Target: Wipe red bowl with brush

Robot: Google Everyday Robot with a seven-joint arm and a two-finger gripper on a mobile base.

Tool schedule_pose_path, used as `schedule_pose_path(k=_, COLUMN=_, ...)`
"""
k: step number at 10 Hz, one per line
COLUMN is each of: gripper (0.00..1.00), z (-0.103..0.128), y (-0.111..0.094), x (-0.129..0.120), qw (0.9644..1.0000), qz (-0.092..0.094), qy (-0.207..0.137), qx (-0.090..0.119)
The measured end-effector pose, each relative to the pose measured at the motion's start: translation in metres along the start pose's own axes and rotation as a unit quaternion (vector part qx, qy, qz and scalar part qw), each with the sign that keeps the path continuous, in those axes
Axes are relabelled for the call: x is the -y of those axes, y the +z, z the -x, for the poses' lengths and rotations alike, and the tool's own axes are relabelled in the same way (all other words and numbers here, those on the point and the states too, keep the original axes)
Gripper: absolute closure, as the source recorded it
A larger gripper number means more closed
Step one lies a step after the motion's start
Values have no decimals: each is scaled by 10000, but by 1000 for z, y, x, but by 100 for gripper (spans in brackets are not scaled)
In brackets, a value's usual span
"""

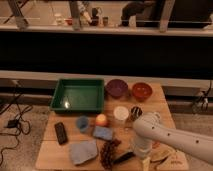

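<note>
Ideally the claw (143, 161), low at the front of the counter (52, 152), grip state impossible to tell, takes the brush (123, 157) mid-handle before reaching the red bowl (142, 91).

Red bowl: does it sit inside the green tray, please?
No, the red bowl stands on the table beside the purple bowl; the tool is near the front edge.

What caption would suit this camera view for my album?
Robot's tool hangs low by the brush at the front edge of the table, far from the red bowl at the back.
</note>
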Motion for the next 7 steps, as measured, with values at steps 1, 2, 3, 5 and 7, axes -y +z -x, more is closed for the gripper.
schedule_pose_path(k=1, gripper=20, z=3, y=2, x=9, qw=9998, qz=-7, qy=-130, qx=140)
schedule_pose_path(k=2, gripper=22, z=3, y=3, x=12, qw=9996, qz=-19, qy=-166, qx=215)
schedule_pose_path(k=3, gripper=28, z=3, y=5, x=14, qw=9995, qz=-29, qy=-183, qx=257)
schedule_pose_path(k=5, gripper=48, z=2, y=10, x=18, qw=9994, qz=-35, qy=-194, qx=290)
schedule_pose_path(k=7, gripper=68, z=3, y=13, x=20, qw=9993, qz=-15, qy=-223, qx=315)
